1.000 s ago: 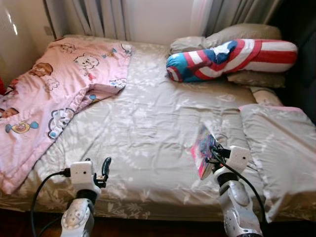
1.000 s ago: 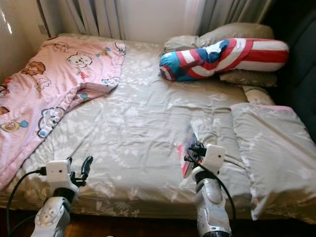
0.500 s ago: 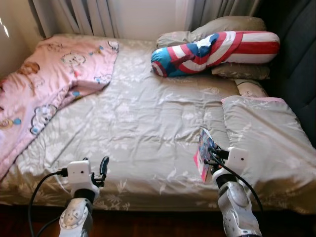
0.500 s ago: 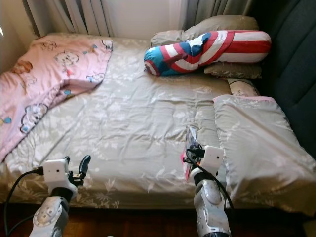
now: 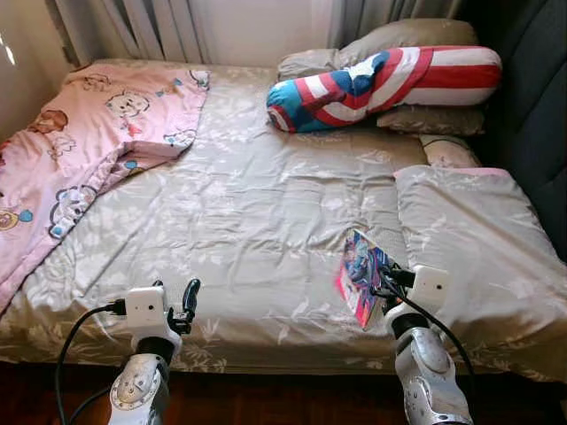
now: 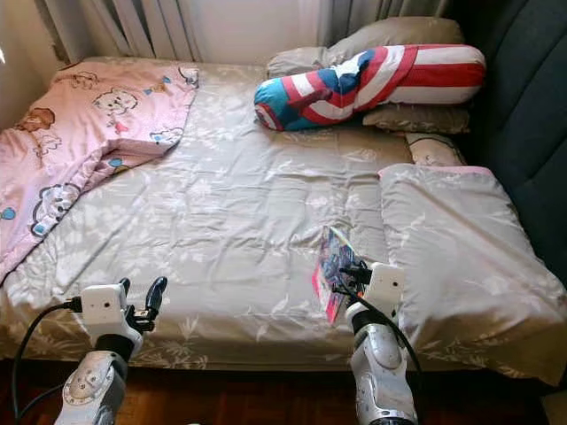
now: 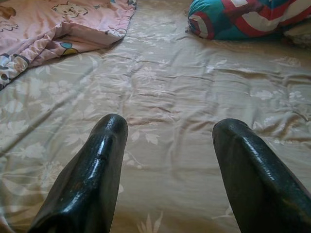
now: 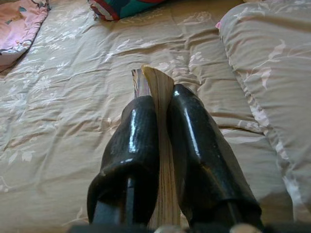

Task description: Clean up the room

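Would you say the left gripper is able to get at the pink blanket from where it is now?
Probably yes. The left gripper is open with nothing in it, and bare sheet lies between it and the pink blanket; the right gripper holds a book.

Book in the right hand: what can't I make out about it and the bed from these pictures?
- Book: title too small in the eye views; in the right wrist view the right hand covers all but its page edge.
- Bed: parts of the near side are hidden by the arms.
- Pink blanket: its left part runs out of frame.
- Grey pillows: partly hidden behind the striped cushion.
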Robot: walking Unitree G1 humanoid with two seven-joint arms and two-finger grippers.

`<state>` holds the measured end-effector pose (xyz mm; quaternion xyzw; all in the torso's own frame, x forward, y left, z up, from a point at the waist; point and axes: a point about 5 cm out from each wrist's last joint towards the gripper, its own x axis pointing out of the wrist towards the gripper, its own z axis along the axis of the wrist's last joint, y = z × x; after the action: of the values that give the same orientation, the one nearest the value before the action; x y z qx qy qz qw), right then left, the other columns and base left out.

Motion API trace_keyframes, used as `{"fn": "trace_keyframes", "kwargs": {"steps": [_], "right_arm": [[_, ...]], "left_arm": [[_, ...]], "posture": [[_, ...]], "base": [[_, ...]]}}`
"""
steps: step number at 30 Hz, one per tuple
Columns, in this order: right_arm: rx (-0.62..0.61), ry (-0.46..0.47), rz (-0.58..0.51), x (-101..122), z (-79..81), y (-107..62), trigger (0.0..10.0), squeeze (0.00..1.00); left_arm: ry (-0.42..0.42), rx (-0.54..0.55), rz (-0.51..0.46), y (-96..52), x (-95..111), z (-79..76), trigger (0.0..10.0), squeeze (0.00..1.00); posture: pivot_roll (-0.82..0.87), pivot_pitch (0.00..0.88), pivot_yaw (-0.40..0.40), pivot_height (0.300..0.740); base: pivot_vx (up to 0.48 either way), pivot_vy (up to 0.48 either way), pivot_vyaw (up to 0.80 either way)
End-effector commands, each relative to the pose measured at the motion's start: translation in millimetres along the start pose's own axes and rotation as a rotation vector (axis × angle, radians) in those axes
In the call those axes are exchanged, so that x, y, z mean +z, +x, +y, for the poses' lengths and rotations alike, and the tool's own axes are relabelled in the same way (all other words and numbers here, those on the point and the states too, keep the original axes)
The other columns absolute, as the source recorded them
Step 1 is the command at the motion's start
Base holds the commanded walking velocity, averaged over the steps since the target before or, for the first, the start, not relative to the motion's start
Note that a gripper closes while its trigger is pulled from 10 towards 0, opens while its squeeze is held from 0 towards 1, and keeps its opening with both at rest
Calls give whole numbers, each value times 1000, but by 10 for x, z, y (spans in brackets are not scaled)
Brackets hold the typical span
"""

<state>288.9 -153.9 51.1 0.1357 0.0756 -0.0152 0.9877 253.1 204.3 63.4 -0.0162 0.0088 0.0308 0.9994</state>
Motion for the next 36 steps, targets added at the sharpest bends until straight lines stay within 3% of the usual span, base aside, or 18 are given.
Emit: {"fn": "trace_keyframes", "kwargs": {"steps": [1, 13, 36], "right_arm": [[5, 5, -48, 97, 24, 32, 10000, 0], [-3, 1, -47, 95, 12, 29, 10000, 0], [-3, -2, -33, 65, 19, 29, 10000, 0]], "left_arm": [[-11, 0, 15, -16, -15, 5, 10000, 0], [-8, -3, 17, -29, -17, 1, 10000, 0], [-7, -3, 20, -29, -15, -1, 10000, 0]], "posture": [[135, 126, -70, 740], [137, 128, -70, 740], [140, 131, -71, 740]], "base": [[0, 0, 0], [0, 0, 0], [256, 0, 0]]}}
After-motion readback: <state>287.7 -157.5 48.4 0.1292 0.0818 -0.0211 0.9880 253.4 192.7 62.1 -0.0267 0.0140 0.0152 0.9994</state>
